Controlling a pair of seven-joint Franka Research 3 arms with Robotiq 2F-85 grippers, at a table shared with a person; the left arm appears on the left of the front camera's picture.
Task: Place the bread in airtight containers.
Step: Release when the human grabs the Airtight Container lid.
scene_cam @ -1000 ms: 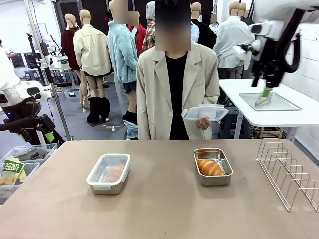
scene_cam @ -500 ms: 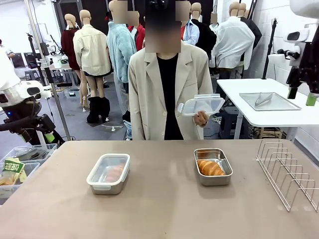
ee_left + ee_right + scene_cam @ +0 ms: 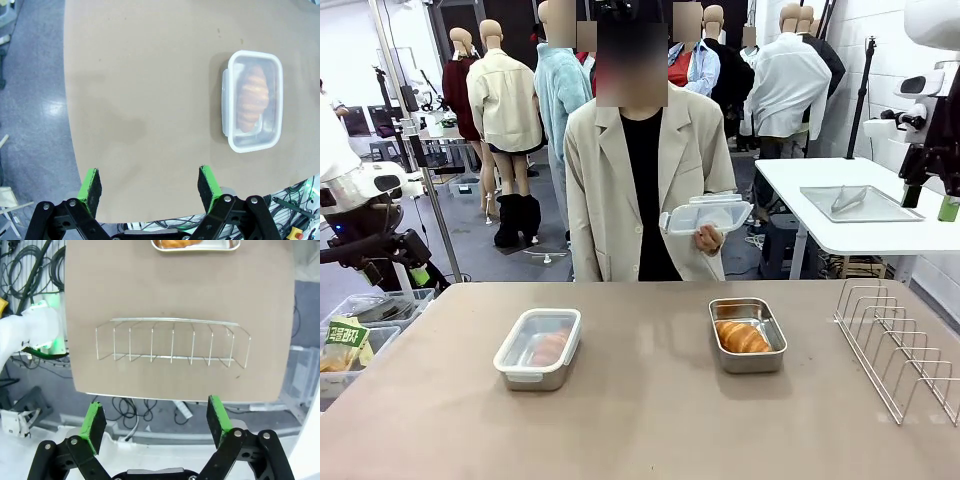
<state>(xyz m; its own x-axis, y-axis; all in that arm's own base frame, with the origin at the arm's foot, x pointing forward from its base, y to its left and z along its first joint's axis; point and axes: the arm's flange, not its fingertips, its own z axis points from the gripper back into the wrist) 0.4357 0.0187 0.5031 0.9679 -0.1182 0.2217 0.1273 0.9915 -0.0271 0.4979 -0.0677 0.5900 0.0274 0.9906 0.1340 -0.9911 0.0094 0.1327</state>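
Two steel containers sit on the brown table. The left container has a clear lid on it, and one piece of bread shows through the lid. The right container is uncovered and holds the other piece of bread. Across the table, a person's hand holds a clear lid at chest height. My left gripper hangs open off the table's left edge. High at the right edge, my right gripper is open with nothing in it.
A wire rack stands on the table's right side, below my right gripper in its wrist view. A white side table with a flat steel tray is behind on the right. Bins sit off the left edge.
My right arm has swung from over the side table out to the picture's right edge. The person has stepped left, still holding the lid. The left arm has not moved.
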